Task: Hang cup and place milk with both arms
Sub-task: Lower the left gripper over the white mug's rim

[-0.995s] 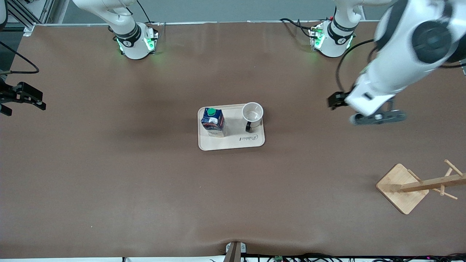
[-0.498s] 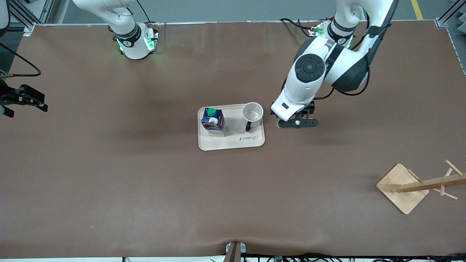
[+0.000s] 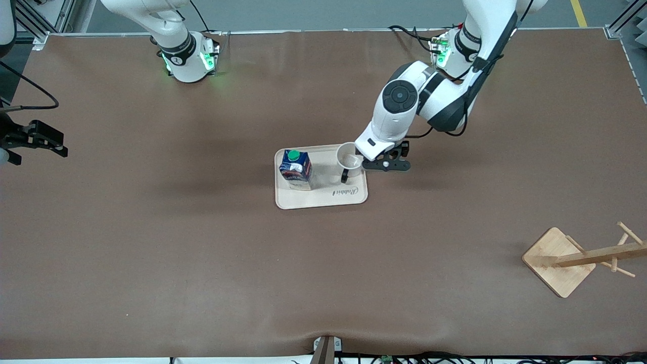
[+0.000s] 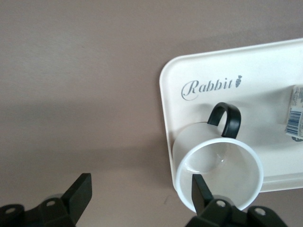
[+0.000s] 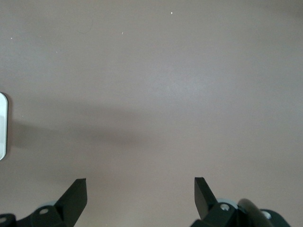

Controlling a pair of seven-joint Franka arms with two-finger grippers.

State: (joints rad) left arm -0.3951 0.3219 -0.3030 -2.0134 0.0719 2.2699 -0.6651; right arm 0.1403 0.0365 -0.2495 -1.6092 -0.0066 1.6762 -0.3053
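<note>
Now the right gripper [image 3: 35, 139] hangs open over bare table at the right arm's end, waiting. On the tray [image 3: 323, 199] the milk [image 3: 295, 169] stands upright, and the cup [image 3: 350, 159] stands beside it, handle toward the front camera. Over the cup's edge, the left gripper [image 3: 386, 164] is open.

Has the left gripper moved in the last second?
Yes. The left gripper, open, has swung from over bare table toward the left arm's end in to the tray, and now hangs at the cup.
</note>
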